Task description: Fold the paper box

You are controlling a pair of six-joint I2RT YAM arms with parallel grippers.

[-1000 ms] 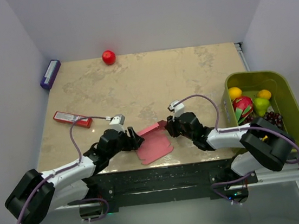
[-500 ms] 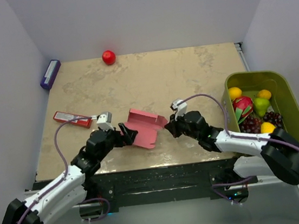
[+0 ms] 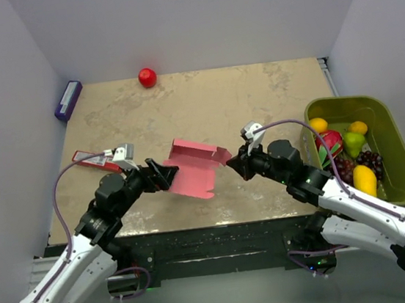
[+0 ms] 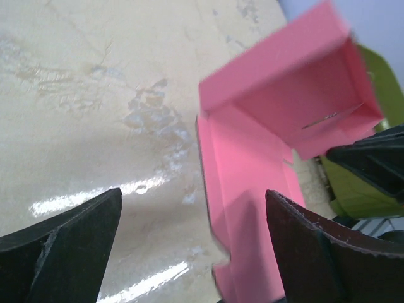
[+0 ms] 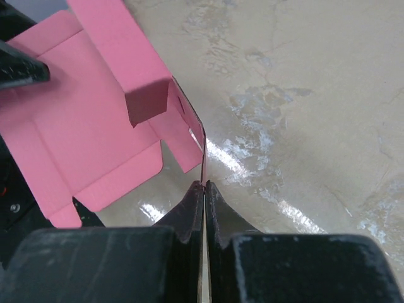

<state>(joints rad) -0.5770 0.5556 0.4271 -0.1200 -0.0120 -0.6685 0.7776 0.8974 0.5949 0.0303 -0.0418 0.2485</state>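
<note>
Right gripper point(image 5: 203, 187) jaws pinched on an edge flap of the paper box point(image 5: 95, 139), lower centre of right wrist view. Left gripper point(image 4: 192, 194) jaws spread wide, pink card between the fingers, contact unclear. Box partly folded, mid-frame in top view, between both grippers.

From above I cannot tell whether the left gripper point(image 3: 165, 174) touches the paper box point(image 3: 193, 169), whose near end the left wrist view cuts off, while the fingers point(image 5: 189, 214) of the right gripper point(image 5: 204, 185) hide its pinched edge.
</note>
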